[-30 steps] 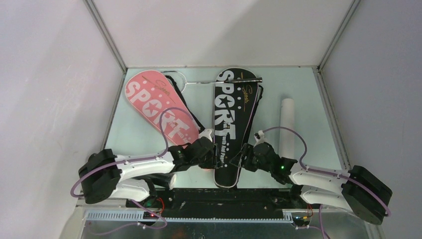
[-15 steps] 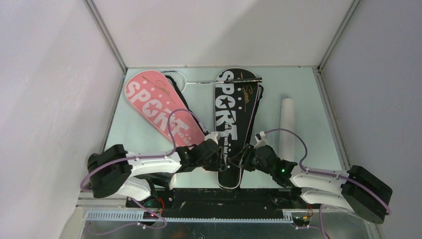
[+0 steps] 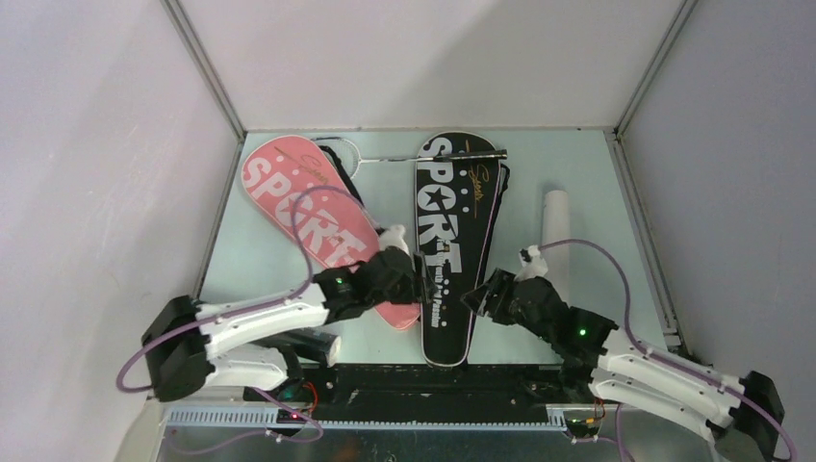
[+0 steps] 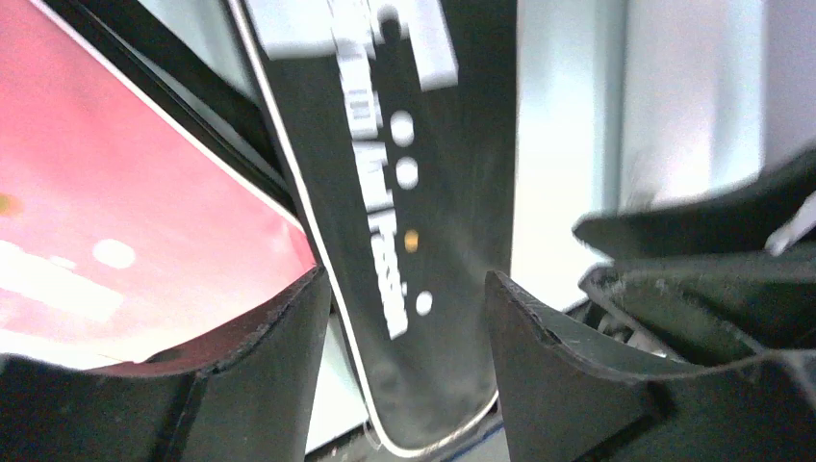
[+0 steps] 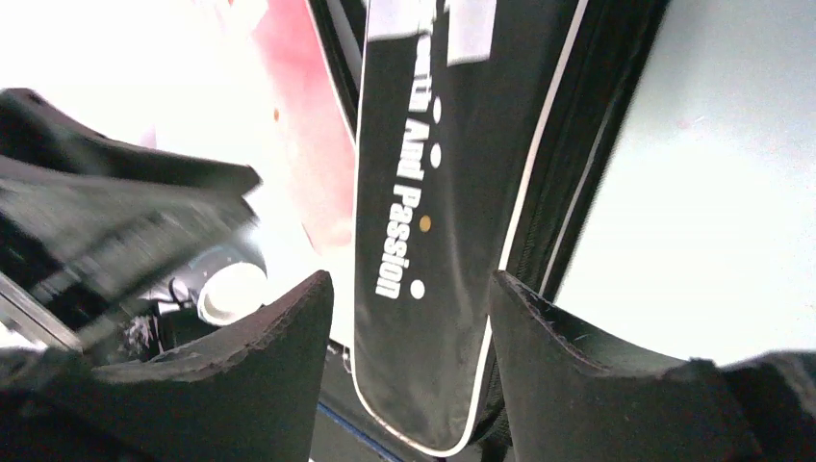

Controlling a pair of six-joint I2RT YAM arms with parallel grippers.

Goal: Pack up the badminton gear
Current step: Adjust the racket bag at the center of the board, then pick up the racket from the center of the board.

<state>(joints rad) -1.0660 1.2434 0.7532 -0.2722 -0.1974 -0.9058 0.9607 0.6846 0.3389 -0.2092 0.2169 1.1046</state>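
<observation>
The black "SPORT" racket cover [image 3: 447, 241] lies flat at the middle of the pale green counter [image 3: 587, 168], wide end toward 12 o'clock and narrow end toward 6 o'clock, near the arm bases. The pink "SPORT" cover [image 3: 306, 223] lies at its 9 to 10 o'clock, slanted, with the wide end toward 11 o'clock and the narrow end running down to 5 o'clock until it comes just beside the black one. Both arms meet at the narrow lower part of the black cover. The left gripper [image 3: 420, 279] sits at that cover's 9 o'clock edge, over the pink cover's narrow end, and the right gripper [image 3: 470, 296] sits at its 3 o'clock edge. In the left wrist view the fingers [image 4: 279, 356] stand apart with the black cover's narrow end showing in the gap beyond them, and nothing is pinched. In the right wrist view the fingers [image 5: 568, 366] are likewise spread, with the same printed end in the gap. A white shuttle tube [image 3: 555, 231] lies at the black cover's 3 o'clock, lengthwise from 12 to 6. A thin racket [image 3: 404, 158] lies along the 12 o'clock edge, its shaft bridging the tops of the two covers.
</observation>
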